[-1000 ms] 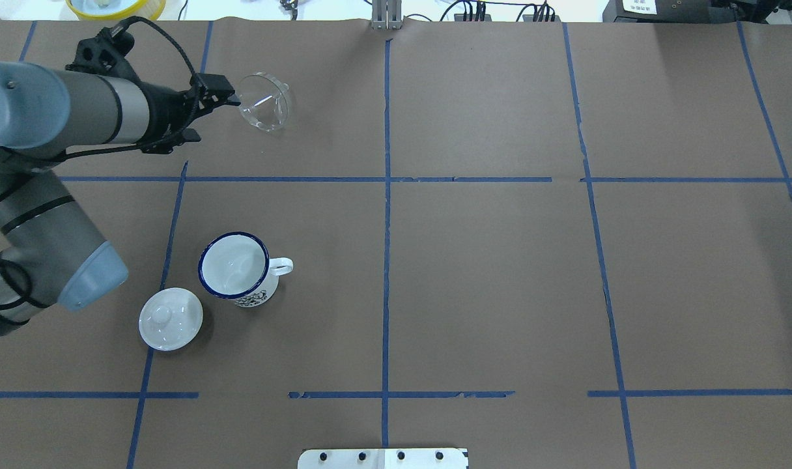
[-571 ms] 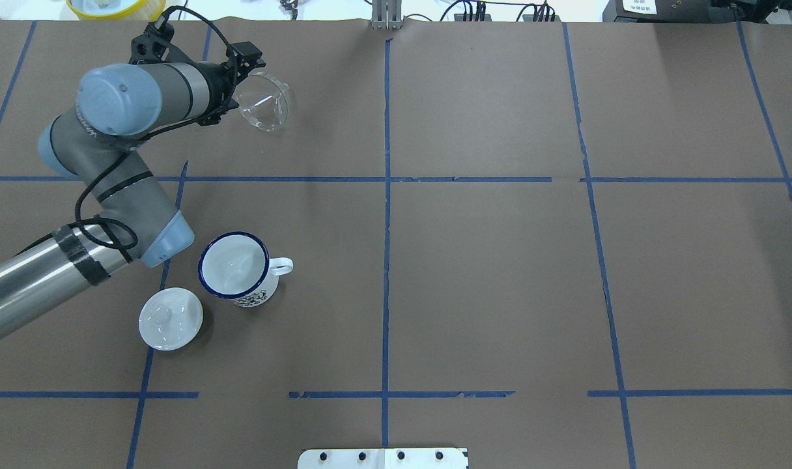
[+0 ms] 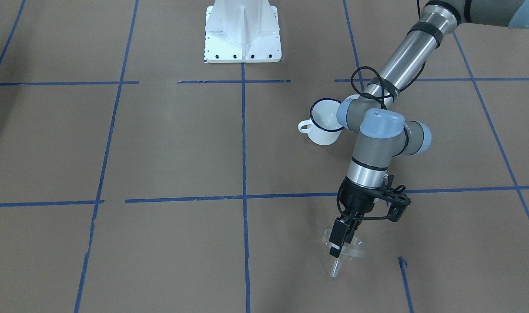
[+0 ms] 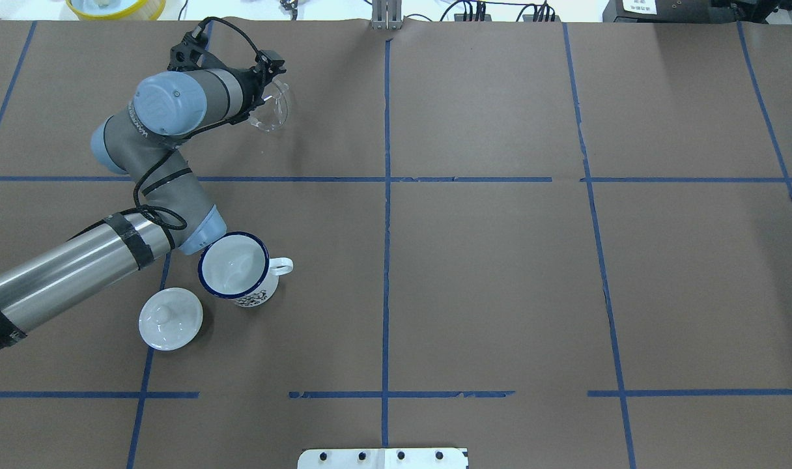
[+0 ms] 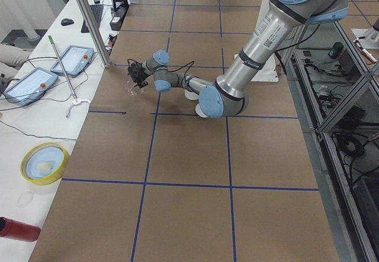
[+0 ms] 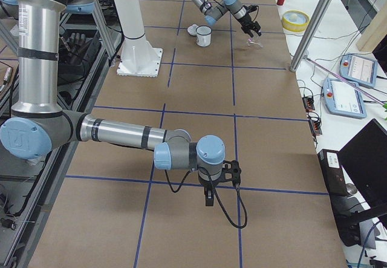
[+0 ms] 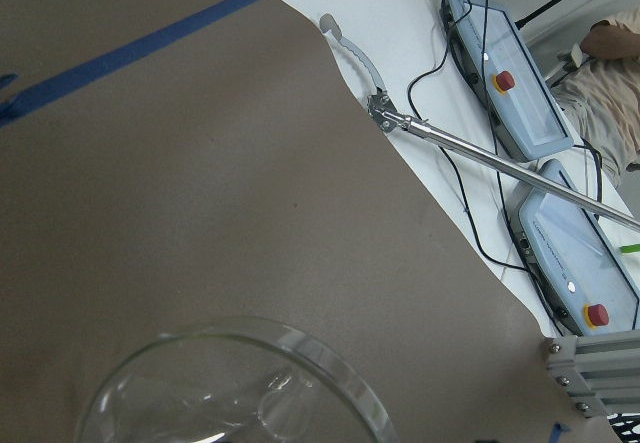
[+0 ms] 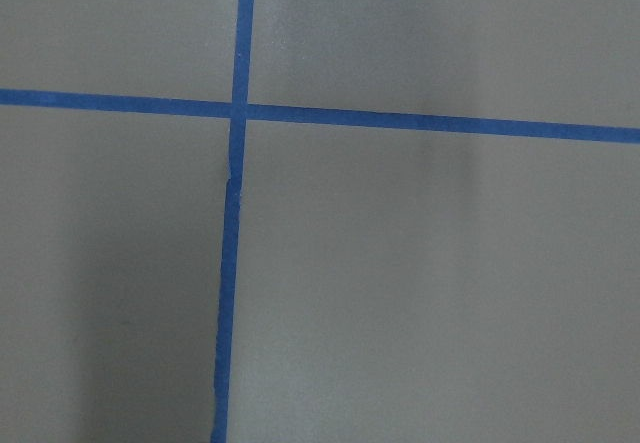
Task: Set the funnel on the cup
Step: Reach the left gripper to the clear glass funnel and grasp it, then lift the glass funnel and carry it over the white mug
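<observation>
- In the overhead view, the lid (image 4: 171,319) is sitting just beside the cup, at its 8 o'clock. It is not needed for this job.
- The cup (image 4: 233,266) is standing upright with its mouth open and its handle pointing to 3 o'clock. The left arm's elbow is hanging near its rim at 10 o'clock.
- The left gripper (image 3: 339,239) is pointing down at the funnel's rim. I cannot tell how wide its fingers are there, or if they are squeezing the rim.
- The funnel (image 4: 275,111) is lying tipped on the table (image 4: 500,260) at the cup's 12 o'clock, well apart from it. Its spout is pointing away from the robot.
- I think the step in hand is grabbing the funnel. To do it well, one finger should be going inside the rim and one outside. They should be pinching firmly but gently, since thin clear plastic is likely slippery.
- Next, I think the funnel should be going straight up and its spout turning down. Only then should it be moving over the cup's mouth, with the elbow keeping away from the cup.
- The right gripper (image 6: 208,200) is hanging over bare table far out toward 3 o'clock. It is showing only from the side, so I cannot tell how wide it is.
</observation>
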{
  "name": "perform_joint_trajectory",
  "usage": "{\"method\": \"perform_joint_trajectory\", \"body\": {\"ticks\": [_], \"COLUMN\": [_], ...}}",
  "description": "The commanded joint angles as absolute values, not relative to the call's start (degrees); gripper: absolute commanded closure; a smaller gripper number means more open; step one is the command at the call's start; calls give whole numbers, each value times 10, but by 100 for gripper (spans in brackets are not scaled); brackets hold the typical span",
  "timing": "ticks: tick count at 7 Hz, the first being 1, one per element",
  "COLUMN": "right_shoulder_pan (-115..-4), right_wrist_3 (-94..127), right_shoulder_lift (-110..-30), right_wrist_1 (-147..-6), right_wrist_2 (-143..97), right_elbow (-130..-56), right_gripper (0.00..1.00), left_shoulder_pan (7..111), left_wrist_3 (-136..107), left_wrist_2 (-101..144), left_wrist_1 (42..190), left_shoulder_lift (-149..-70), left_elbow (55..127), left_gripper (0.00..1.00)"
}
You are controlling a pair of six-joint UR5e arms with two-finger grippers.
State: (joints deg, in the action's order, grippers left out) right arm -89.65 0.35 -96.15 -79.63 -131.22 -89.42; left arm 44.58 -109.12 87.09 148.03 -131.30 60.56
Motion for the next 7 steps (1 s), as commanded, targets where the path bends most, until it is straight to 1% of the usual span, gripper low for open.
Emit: {"method": "perform_joint_trajectory", "body": {"ticks": [1, 3, 4, 5, 7], "right_shoulder_pan": [-896, -896, -896, -896, -896], "right_wrist_3": [4, 4, 4, 4, 4], "right_shoulder_lift": [-962, -962, -962, -962, -962], "right_wrist_1": [-796, -796, -796, -796, -796], "right_wrist_2": [-1312, -1312, -1312, -1312, -1312], "right_elbow": [-895, -894, -894, -895, -894], "right_gripper": [0, 0, 0, 0, 0], "left_shoulder_pan": [446, 449, 460, 467, 475], "left_wrist_3": [-1085, -1085, -1078, -1051, -1040], "left_wrist_2": [872, 871, 875, 887, 960], "left_wrist_1": [1490, 1489, 1485, 1447, 1303], "left_shoulder_lift": [-1316, -1315, -1310, -1298, -1293], "left_elbow": [607, 615, 661, 735, 867], "left_gripper": [100, 100, 100, 100, 100]}}
